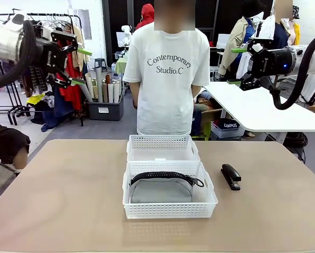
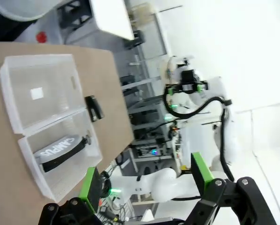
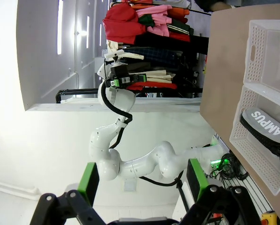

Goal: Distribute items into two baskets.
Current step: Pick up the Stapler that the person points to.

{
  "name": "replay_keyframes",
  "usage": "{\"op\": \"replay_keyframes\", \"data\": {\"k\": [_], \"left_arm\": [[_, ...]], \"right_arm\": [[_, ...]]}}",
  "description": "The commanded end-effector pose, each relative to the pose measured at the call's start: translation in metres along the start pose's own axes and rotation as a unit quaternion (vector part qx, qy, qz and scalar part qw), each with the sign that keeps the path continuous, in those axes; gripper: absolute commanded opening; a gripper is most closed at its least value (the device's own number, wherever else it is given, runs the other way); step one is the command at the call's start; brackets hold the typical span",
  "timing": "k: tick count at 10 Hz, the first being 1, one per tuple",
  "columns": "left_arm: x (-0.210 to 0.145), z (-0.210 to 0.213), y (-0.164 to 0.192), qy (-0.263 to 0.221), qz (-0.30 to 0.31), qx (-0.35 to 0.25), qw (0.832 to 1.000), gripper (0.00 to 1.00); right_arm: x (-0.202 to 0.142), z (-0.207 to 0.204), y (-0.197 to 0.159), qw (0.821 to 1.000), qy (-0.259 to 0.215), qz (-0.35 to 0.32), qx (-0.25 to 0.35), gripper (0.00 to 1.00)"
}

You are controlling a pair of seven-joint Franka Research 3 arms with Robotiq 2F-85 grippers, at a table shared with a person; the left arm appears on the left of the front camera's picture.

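Stapler (image 1: 231, 176) long axis near-far, pouch (image 1: 161, 191) crosswise in nr basket (image 1: 170, 212).

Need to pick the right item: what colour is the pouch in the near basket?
The pouch is grey with a black zipper edge, clearest in the front view.

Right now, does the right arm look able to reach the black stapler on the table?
Probably yes. The stapler lies alone on bare table, right of the near basket, nothing over it. The right gripper hangs open and empty, high on that side.
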State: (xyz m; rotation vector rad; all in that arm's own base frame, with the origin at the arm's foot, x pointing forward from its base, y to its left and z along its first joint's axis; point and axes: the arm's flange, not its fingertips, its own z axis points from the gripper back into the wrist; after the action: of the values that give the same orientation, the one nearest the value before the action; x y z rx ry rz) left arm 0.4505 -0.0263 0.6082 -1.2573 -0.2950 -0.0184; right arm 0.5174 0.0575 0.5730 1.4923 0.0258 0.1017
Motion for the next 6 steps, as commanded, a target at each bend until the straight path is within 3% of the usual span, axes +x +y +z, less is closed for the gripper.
{"op": "replay_keyframes", "data": {"k": [1,6], "left_arm": [[0.0011,0.0087,0.0095,0.001,-0.017,-0.066,0.998,1.0],[0.0055,0.0173,0.0068,0.009,-0.015,-0.106,0.994,1.0]], "right_arm": [[-0.0012,-0.0005,0.0023,1.0,0.002,0.003,0.001,1.0],[-0.0012,-0.0005,0.0023,1.0,0.002,0.003,0.001,1.0]]}}
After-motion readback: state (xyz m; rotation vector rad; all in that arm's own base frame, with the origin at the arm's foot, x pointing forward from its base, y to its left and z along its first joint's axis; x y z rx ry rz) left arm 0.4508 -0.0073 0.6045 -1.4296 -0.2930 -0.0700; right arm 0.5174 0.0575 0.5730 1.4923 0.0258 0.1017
